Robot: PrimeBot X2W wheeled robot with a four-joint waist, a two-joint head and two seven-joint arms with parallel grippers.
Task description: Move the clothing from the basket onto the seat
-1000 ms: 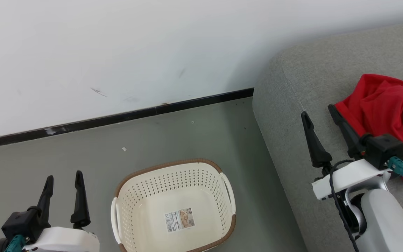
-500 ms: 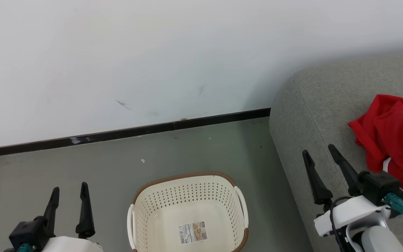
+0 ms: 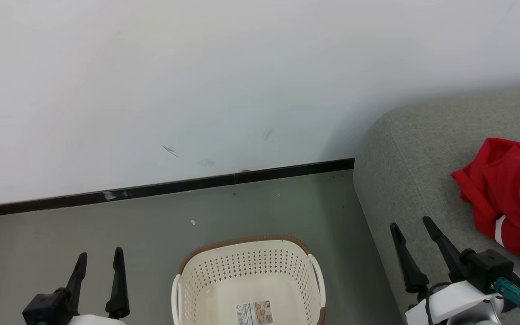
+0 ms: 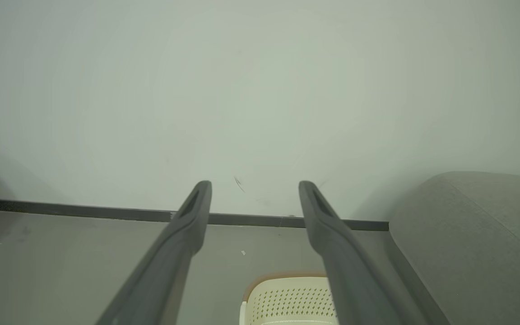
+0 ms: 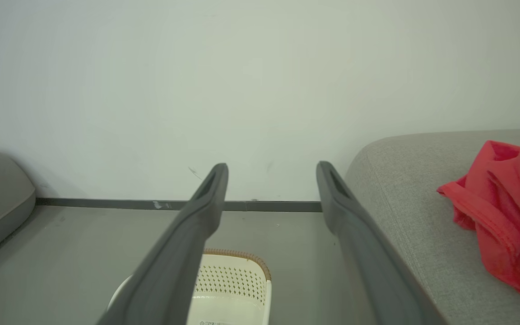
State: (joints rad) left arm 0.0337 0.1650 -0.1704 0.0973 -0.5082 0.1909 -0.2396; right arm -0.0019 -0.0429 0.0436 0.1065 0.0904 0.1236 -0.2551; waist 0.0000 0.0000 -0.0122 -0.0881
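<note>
- Left gripper (image 3: pixel 99 253) sits at the lower left of the head view, its two long dark fingers (image 3: pixel 118 280) spread well apart and pointing up the view.
- Right gripper (image 3: pixel 410 222) sits at the lower right, jaws parted wide, leaning up and to the left.
- Right wrist (image 3: pixel 449 302) is pale, carrying a dark block (image 3: pixel 485 266) and a black cable (image 3: pixel 429 303); the forearm is probably cut off below the frame.

The basket (image 3: pixel 242 264) stands on the floor (image 3: pixel 84 225) before the wall (image 3: pixel 197 90), just left of the seat (image 3: pixel 404 171). The clothing (image 3: pixel 508 189) lies on the seat, well right of the basket. The left gripper (image 3: pixel 100 253) hangs left of the basket, the right gripper (image 3: pixel 410 222) by the seat's left edge.
</note>
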